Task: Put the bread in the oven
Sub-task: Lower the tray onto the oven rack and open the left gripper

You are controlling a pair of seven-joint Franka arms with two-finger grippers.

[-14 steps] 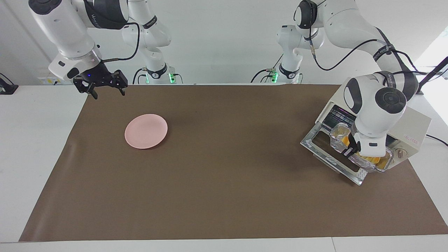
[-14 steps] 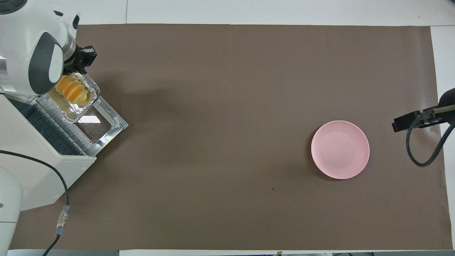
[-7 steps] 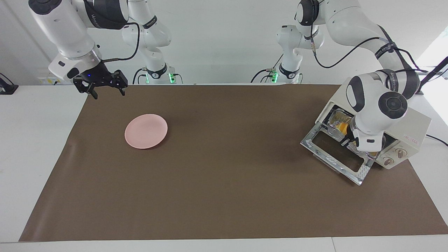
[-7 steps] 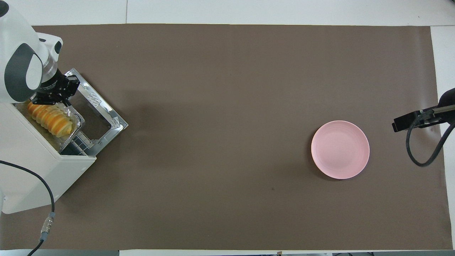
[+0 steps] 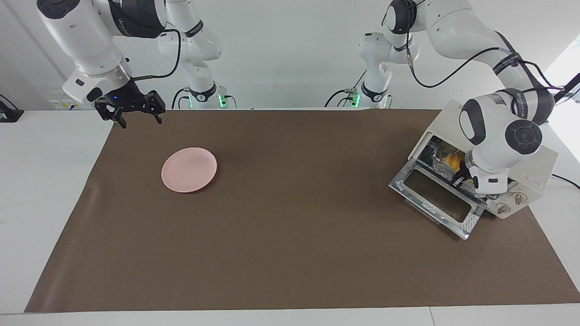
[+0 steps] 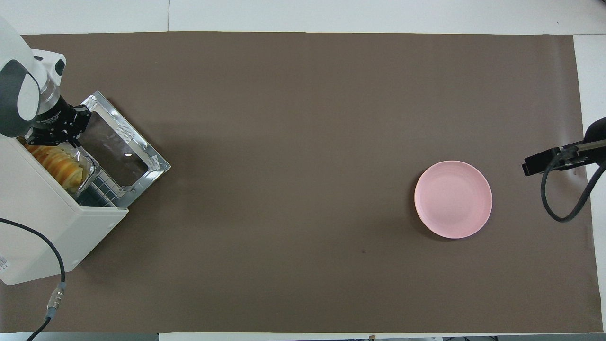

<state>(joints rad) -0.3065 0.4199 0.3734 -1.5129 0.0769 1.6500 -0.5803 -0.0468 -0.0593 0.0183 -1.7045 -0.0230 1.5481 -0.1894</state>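
Note:
The cream-white oven (image 5: 539,165) (image 6: 42,237) stands at the left arm's end of the table, its glass door (image 5: 435,199) (image 6: 118,151) dropped open. The golden ridged bread (image 5: 451,159) (image 6: 57,163) lies in a clear plastic tray (image 6: 87,166) on the rack just inside the oven's mouth. My left gripper (image 5: 461,175) (image 6: 53,138) is at the mouth, shut on the tray's rim; the wrist hides part of the tray. My right gripper (image 5: 140,120) (image 6: 544,161) waits open and empty above the middle of the table's edge at the right arm's end.
A round pink plate (image 5: 189,169) (image 6: 453,199) lies empty on the brown mat (image 5: 290,226) toward the right arm's end. Two knobs (image 5: 509,203) sit on the oven's front beside the door. A cable (image 6: 57,265) runs over the oven's top.
The left gripper has carried the plastic tray with the bread from above the open door into the oven's mouth. The right arm has not moved.

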